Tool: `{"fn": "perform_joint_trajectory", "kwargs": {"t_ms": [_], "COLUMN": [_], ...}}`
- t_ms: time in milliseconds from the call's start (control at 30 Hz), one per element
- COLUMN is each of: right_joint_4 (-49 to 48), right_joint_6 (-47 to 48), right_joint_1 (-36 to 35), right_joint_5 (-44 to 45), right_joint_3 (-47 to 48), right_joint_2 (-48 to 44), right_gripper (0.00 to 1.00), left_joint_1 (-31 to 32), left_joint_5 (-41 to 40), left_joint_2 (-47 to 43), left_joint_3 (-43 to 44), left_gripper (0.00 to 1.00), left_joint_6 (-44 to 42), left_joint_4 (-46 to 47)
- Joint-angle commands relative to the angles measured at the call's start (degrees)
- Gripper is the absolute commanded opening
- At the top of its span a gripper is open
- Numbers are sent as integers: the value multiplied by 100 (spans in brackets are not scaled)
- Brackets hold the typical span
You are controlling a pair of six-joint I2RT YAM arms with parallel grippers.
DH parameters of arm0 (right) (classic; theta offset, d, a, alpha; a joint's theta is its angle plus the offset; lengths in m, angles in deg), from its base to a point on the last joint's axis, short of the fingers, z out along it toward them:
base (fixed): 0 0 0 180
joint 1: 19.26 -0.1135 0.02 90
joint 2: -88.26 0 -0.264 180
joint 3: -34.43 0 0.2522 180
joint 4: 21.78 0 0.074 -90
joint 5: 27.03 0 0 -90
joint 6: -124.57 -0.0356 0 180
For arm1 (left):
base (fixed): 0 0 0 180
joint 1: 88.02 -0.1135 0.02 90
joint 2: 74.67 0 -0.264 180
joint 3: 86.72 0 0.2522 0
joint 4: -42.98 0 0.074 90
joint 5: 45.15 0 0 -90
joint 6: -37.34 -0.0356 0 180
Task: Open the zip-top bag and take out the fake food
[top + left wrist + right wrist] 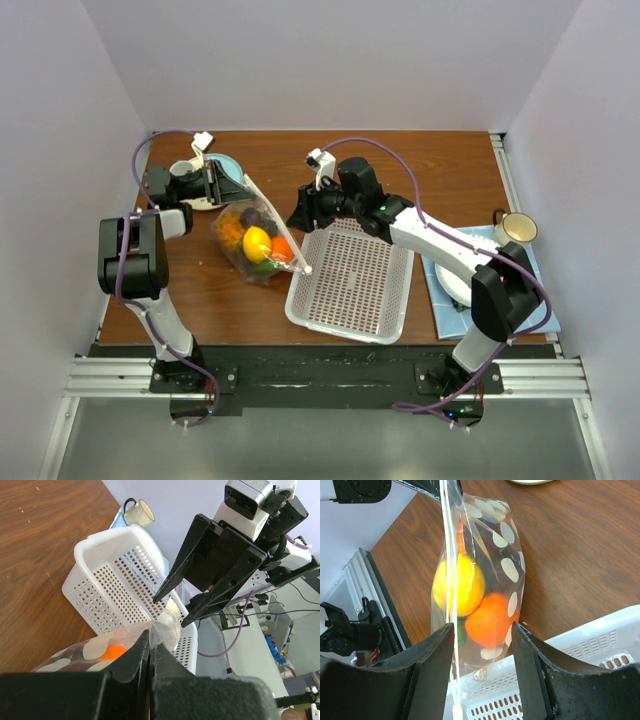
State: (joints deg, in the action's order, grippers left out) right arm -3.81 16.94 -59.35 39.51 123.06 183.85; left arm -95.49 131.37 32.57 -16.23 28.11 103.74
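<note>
Fruit shows through the zip-top bag (243,215), which sits on the tabletop (420,180) between the two arms, just left of the white perforated basket (345,328). The bag's sealed top edge runs as a straight strip from the left tool (240,184) down towards the basket's near-left corner. The fake food (258,243) is all inside the bag. A yellow lemon (462,582) is pressed against a round orange (492,620), with a green piece under them and a dark piece farther back.

The left tool is clamped shut on the bag's upper corner. In the left wrist view its fingers (131,660) meet with crinkled plastic caught between them.

The right tool (297,218) hangs just to the right of the bag's top edge with its jaws about half open, holding nothing. From the right wrist view the top strip passes between the jaws, close to one of them, but contact cannot be told.

A cream mug (515,228) stands on a blue cloth (440,290) well to the right of the basket.
</note>
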Motion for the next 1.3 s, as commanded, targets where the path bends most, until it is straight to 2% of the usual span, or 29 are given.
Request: {"fn": "perform_joint_trajectory", "kwargs": {"t_ms": [0,533,900,967,1000,1067,1100,1133,1233,1267], "right_joint_4": [-210,-298,-271,-280,-280,-123,-52,18,98,194], "right_joint_6": [5,-180,-188,-180,-180,-153,-110,-75,-31,13], "right_joint_1": [2,-130,-200,-262,-297,-393,-437,-472,-482,-490], "right_joint_5": [26,-238,-308,-299,-264,-247,-229,-185,24,130], "right_joint_3": [1,159,388,484,537,790,879,950,1073,1134], "right_joint_2": [-164,249,478,548,618,750,916,970,1005,979], "right_gripper": [54,53,47,42,41,34,29,17,0,0], "left_joint_1": [26,96,131,140,157,236,263,289,184,123], "left_joint_5": [1130,1121,1121,1121,1121,1121,1121,1113,1113,1113], "left_joint_2": [-89,-28,-125,-124,-124,-203,-238,-265,-379,-432], "left_joint_3": [110,145,145,163,180,207,250,286,558,645], "left_gripper": [3,3,4,7,22,45,89,100,100,100], "left_joint_6": [-97,-79,-27,9,70,114,123,210,483,553], "left_joint_4": [3367,3376,3376,3376,3385,3385,3393,3394,3402,3402]}}
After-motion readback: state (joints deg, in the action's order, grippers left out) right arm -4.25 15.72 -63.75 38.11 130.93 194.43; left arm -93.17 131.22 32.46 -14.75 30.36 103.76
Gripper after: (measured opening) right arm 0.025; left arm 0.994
